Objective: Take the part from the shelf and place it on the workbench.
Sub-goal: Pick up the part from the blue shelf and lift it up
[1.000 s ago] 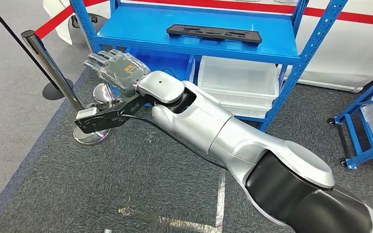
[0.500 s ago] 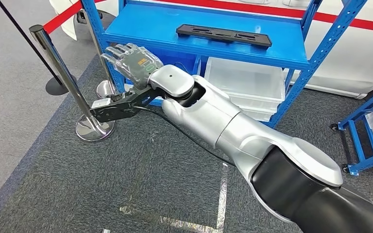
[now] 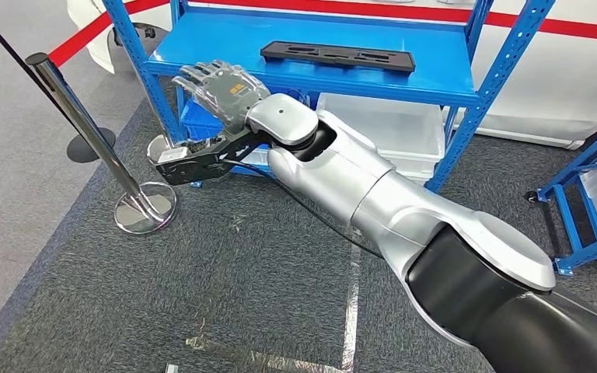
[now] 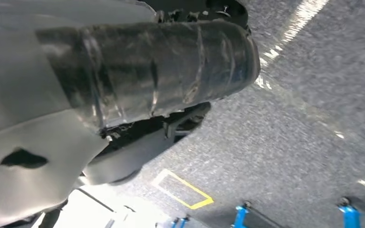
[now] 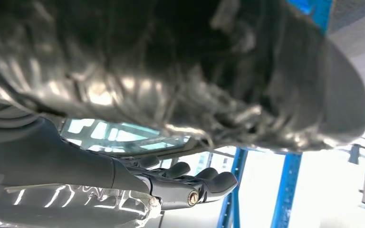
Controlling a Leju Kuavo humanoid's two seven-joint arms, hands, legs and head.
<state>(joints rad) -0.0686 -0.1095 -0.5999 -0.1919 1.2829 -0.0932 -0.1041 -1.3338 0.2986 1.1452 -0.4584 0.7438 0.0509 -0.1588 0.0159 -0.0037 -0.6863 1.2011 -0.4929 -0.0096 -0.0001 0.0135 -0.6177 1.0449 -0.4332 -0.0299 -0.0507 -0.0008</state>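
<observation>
The right hand (image 3: 218, 87) reaches toward the blue shelf (image 3: 225, 43), fingers spread and holding nothing. The black part (image 3: 337, 56) lies on the shelf, well apart. A chrome stanchion (image 3: 93, 140) stands beside the arm.

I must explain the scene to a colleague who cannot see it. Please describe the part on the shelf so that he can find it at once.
Look at the blue metal shelf rack in front of the robot. On its blue shelf board lies the part, a long, flat black plastic strip with slots cut in it. It is dark and lies alone there, unlike the clear plastic bin stored below.
</observation>
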